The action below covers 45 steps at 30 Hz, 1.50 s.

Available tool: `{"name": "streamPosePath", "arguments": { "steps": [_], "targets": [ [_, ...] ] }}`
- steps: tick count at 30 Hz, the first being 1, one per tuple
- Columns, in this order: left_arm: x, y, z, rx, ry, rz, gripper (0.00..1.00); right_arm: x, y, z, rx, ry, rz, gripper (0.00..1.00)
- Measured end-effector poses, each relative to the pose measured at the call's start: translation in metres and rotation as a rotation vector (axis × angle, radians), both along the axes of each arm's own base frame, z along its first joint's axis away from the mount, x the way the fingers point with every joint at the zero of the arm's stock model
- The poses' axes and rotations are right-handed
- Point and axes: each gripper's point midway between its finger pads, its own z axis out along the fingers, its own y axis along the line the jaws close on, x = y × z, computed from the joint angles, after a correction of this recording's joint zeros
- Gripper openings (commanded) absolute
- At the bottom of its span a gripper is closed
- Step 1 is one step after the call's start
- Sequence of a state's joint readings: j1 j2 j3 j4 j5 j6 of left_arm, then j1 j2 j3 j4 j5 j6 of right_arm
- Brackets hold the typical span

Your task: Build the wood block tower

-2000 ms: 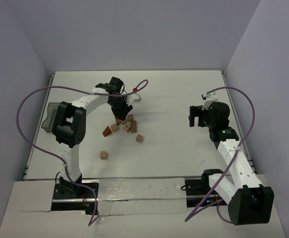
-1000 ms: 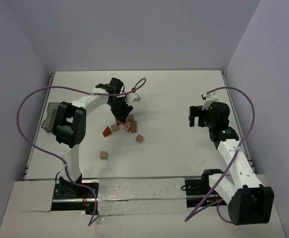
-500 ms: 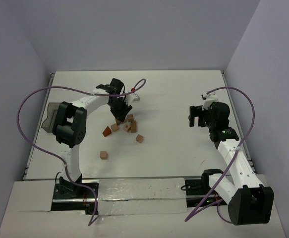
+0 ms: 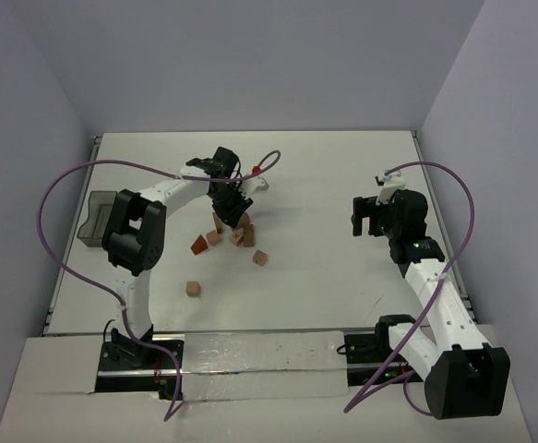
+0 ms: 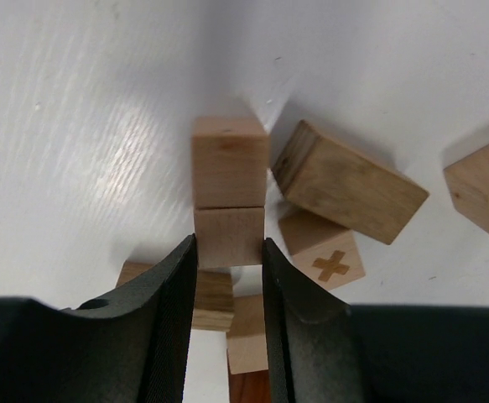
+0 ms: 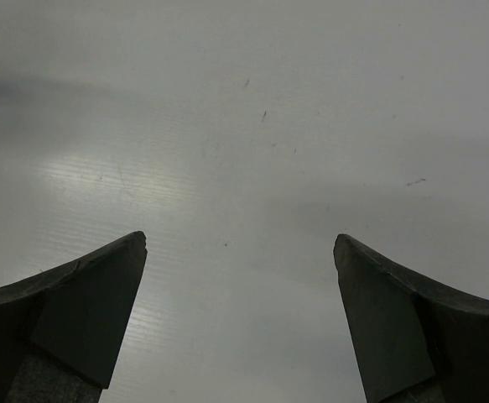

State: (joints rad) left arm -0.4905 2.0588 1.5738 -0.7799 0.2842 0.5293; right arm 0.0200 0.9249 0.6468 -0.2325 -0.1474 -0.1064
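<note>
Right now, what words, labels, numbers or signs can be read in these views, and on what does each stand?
"+": a dark cross mark on one face of a small wooden block, seen tilted in the left wrist view.
No other words, labels, brands or numbers are readable in any view.

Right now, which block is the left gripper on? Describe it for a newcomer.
In the overhead view's block cluster, look between the fingers of the left gripper. The plain cube there is pinched on both sides; its plain twin beyond and the cross-marked cube beside it are not.
</note>
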Motion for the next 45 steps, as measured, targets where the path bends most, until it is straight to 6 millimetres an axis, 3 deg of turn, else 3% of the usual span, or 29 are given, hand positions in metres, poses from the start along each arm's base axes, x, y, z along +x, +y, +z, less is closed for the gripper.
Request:
{"name": "streamPosePath", "arguments": {
  "steps": [7, 20, 31, 45],
  "targets": [
    [-0.004, -0.011, 0.000, -0.011, 0.001, -0.044, 0.41, 0.000, 0.000, 0.000, -0.003, 0.000, 0.002, 1.00],
    [0.013, -0.021, 0.001, -0.024, -0.040, -0.101, 0.45, 0.000, 0.000, 0.000, -0.006, -0.001, 0.003, 1.00],
    [0.027, -0.027, -0.002, -0.015, -0.064, -0.163, 0.45, 0.000, 0.000, 0.000, -0.006, -0.001, 0.004, 1.00],
    [0.031, -0.028, -0.002, -0.010, -0.071, -0.199, 0.43, 0.000, 0.000, 0.000, -0.009, -0.001, 0.005, 1.00]
  ]
}}
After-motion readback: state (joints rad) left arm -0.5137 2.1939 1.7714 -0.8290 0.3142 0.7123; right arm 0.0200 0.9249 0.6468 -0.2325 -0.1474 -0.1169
